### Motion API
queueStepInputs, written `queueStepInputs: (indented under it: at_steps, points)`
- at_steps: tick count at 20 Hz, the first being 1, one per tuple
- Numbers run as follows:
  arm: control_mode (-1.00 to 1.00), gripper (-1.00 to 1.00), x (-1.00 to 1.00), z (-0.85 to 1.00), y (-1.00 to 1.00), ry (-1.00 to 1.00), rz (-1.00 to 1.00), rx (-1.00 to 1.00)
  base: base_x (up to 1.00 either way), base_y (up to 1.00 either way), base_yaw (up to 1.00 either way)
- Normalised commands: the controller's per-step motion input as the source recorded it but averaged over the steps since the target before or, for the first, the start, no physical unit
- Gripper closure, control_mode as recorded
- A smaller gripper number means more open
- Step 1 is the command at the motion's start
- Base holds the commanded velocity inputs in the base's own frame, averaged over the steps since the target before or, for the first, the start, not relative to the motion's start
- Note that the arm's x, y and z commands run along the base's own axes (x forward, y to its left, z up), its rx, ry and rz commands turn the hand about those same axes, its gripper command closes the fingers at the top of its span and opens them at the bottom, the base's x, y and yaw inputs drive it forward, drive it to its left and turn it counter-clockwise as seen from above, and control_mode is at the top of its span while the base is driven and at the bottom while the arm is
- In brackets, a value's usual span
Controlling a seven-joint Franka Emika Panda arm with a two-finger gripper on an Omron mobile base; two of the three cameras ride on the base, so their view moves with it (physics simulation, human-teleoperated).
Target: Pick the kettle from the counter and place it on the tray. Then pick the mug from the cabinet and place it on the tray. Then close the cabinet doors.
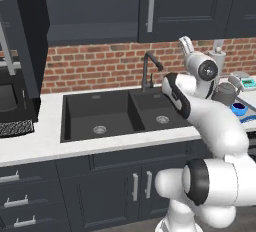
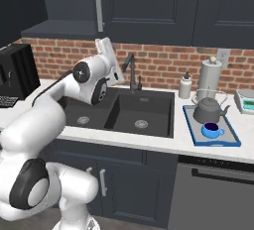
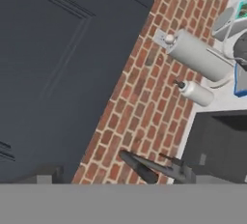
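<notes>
One kettle (image 2: 208, 110), one mug (image 2: 212, 130) on one tray (image 2: 233, 140); jaws (image 2: 110, 58) wide, empty.

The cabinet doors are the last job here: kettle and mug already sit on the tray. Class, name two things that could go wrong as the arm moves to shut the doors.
1. The open gripper is raised close to the faucet; a wide swing might clip it.
2. The left cabinet door stands swung out over the counter, far from the gripper, so a long reach or a glancing push may leave it ajar.
</notes>
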Motion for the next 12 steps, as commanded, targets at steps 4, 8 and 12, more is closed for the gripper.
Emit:
queueStepInputs:
  at_steps: [4, 8, 12]
  points:
    - [-1.0, -1.0, -0.98, -0.13, 0.07, -0.15, 0.0, -0.08, 0.0, 0.0, 0.0]
    - [-1.0, -1.0, -0.62, 0.09, 0.46, -0.02, -0.1, -0.07, 0.0, 0.0, 0.0]
    - [-1.0, -1.0, -0.48, 0.16, 0.65, 0.02, -0.27, -0.09, 0.0, 0.0, 0.0]
